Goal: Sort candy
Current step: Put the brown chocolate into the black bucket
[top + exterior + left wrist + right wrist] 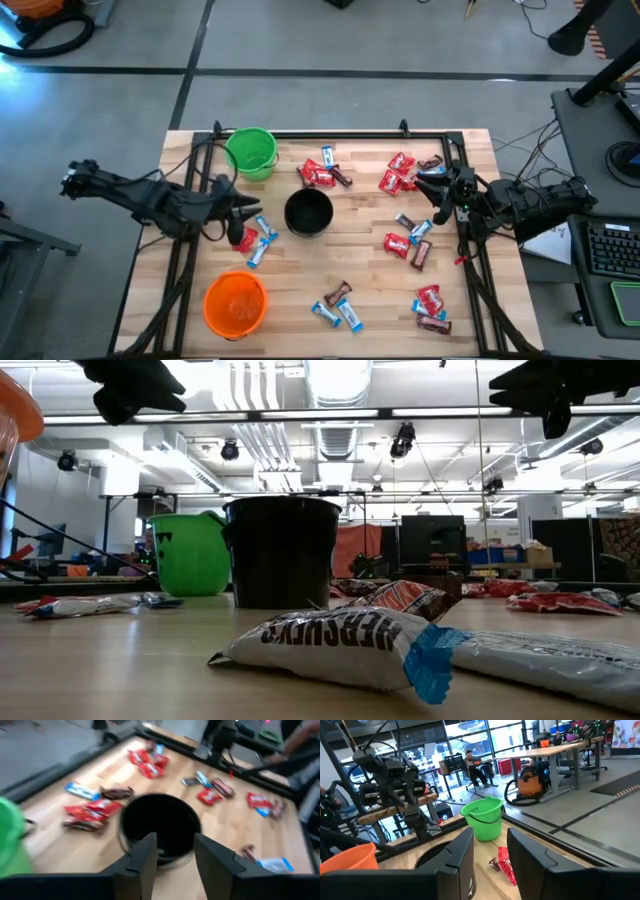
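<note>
Many small wrapped candy bars in red, blue-and-white and dark brown lie flat and scattered on the wooden table [330,255]. One cluster of candy [322,172] lies at the far middle, another [405,175] at the far right, and several pieces [252,240] lie just near of my left gripper. My left gripper [248,210] hangs above the table, left of the black cup [308,212]. It points at that cup [160,822] and is open [174,842] with nothing between its fingers. My right gripper [438,195] hovers at the right, open [489,840] and empty.
A green cup [250,152] stands at the far left, an orange cup [236,303] at the near left, and the black cup in the middle. A black frame rail [350,134] runs along the table's far edge. More candy [430,305] lies near right and near the front edge [340,645].
</note>
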